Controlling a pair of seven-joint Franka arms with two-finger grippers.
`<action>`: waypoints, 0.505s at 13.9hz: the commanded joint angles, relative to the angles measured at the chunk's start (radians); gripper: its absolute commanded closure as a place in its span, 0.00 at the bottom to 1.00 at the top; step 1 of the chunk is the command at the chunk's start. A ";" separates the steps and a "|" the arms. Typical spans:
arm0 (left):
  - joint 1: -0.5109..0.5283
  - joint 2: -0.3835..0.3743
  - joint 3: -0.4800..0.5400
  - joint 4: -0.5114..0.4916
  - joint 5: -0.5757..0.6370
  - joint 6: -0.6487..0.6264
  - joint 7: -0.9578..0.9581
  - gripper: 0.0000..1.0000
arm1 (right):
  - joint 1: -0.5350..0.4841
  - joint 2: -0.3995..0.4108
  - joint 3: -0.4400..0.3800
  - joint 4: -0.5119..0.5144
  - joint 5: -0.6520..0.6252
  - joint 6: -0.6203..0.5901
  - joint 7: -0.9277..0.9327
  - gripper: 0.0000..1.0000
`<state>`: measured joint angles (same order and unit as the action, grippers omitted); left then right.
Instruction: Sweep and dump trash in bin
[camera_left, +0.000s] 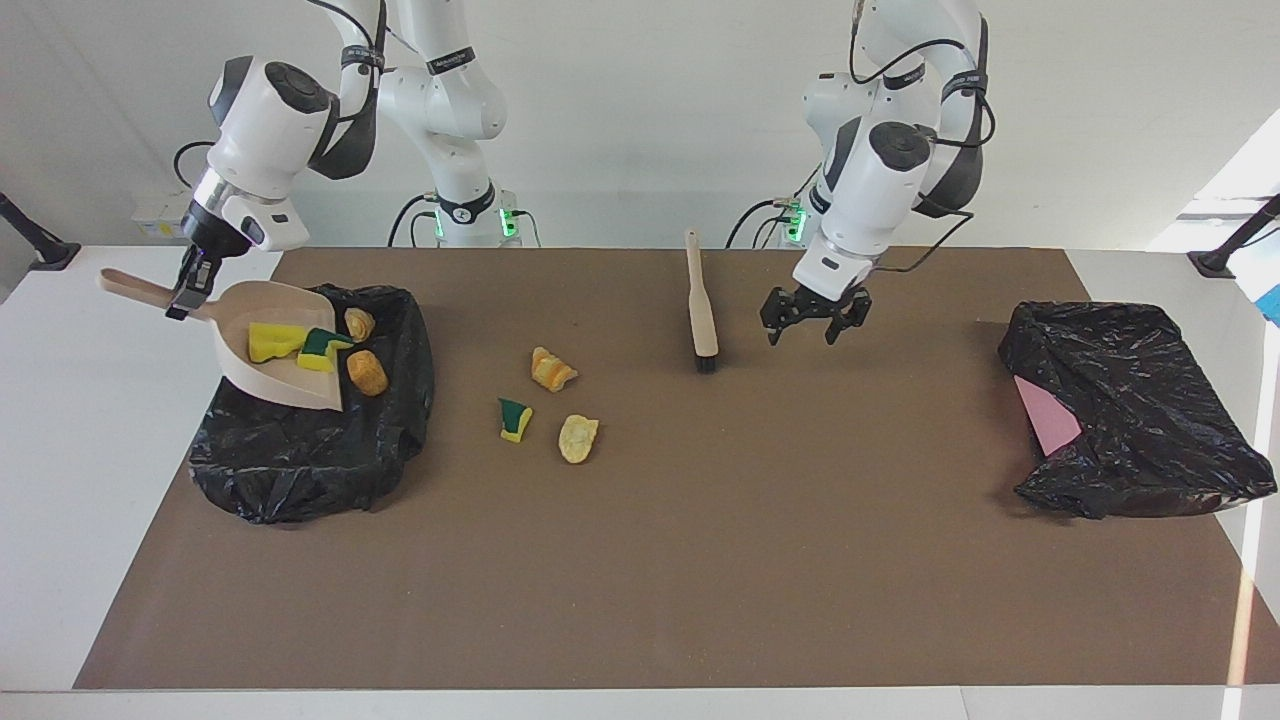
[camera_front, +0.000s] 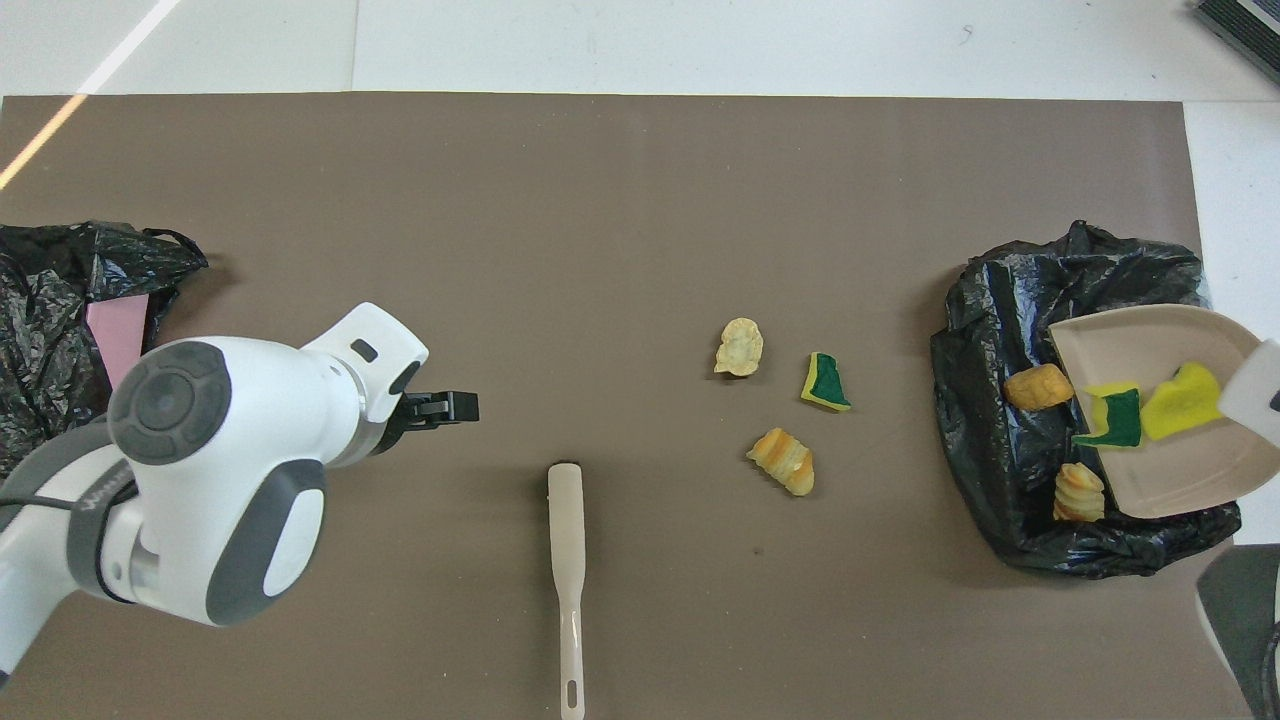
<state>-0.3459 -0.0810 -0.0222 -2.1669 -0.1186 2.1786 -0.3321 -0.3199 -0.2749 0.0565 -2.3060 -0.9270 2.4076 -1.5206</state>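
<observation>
At the left of the facing view the right gripper (camera_left: 188, 290) pinches the handle of the beige dustpan (camera_left: 262, 350), tipped over the black bin bag (camera_left: 300, 460); two bread chunks are sliding off its lip while the sponge pieces (camera_left: 290, 345) sit in the pan. Three scraps (camera_left: 545, 400) lie mid-table, unswept. The brush (camera_left: 702, 310) lies by itself, the left gripper (camera_left: 814, 315) spread and empty beside it. I'd guess about halfway.

Open mat surrounds the brush (camera_left: 702, 318) toward the left arm's end; toward the right arm's end, three scraps (camera_left: 552, 402) obstruct — then the bin (camera_left: 320, 460).
</observation>
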 joint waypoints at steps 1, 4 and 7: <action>0.082 0.088 -0.010 0.194 0.019 -0.146 0.089 0.00 | -0.005 0.035 0.017 0.054 -0.058 -0.016 0.022 1.00; 0.166 0.122 -0.007 0.306 0.020 -0.241 0.218 0.00 | 0.067 0.066 0.031 0.126 -0.131 -0.144 0.025 1.00; 0.231 0.112 -0.005 0.364 0.078 -0.284 0.271 0.00 | 0.068 0.042 0.031 0.140 -0.164 -0.238 0.026 1.00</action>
<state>-0.1483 0.0181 -0.0185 -1.8710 -0.0900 1.9591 -0.0903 -0.2437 -0.2294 0.0842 -2.1837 -1.0490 2.2101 -1.5147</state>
